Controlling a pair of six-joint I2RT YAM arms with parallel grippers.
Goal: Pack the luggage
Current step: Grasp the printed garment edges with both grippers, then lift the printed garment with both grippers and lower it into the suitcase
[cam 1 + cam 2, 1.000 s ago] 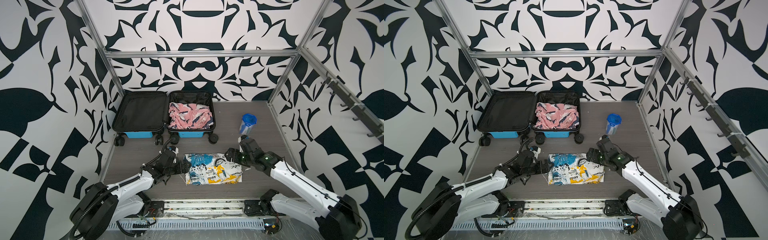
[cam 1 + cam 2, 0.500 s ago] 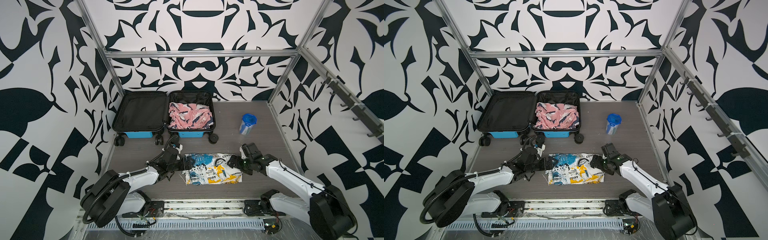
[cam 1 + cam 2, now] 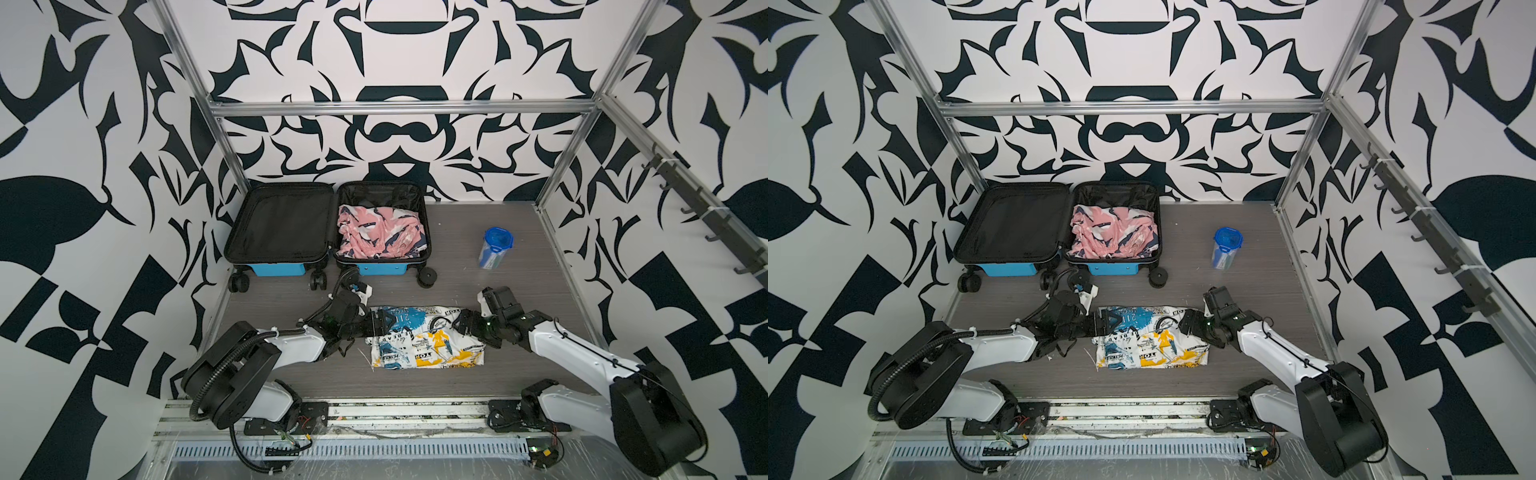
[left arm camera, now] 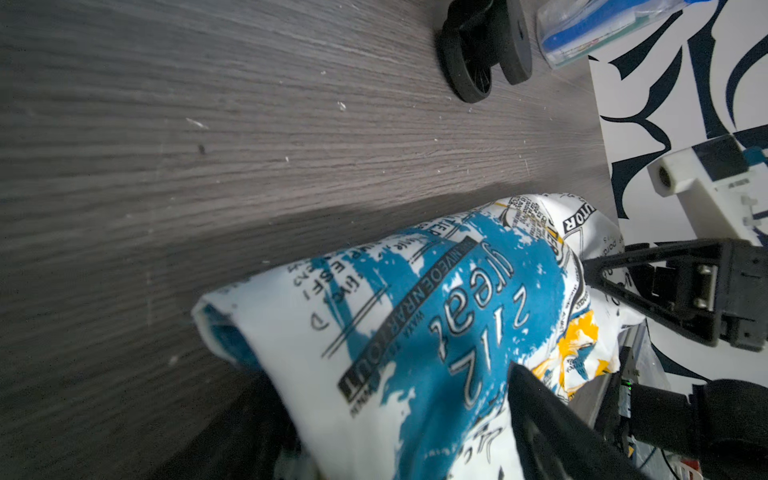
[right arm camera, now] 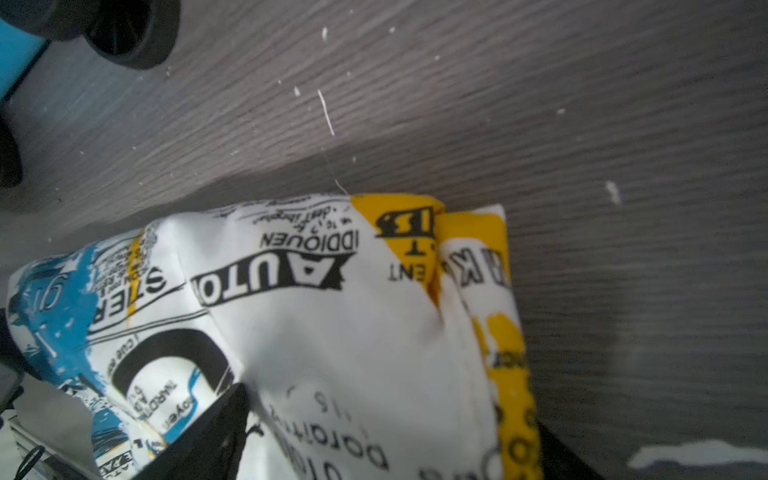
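Observation:
The luggage lies open at the back left, with a pink garment in its right half. A folded white, blue and yellow printed garment lies flat on the table in front. My left gripper is open, low at the garment's left end, with the cloth between its jaws. My right gripper is open at the right end, straddling the cloth the same way.
A clear container with a blue lid stands at the back right. The luggage's black wheels face the garment. Patterned walls and metal posts close in the table, and a rail runs along its front edge.
Both grippers have come down low to the table and in onto the two ends of the printed garment, the left one moving right. The garment still lies in place.

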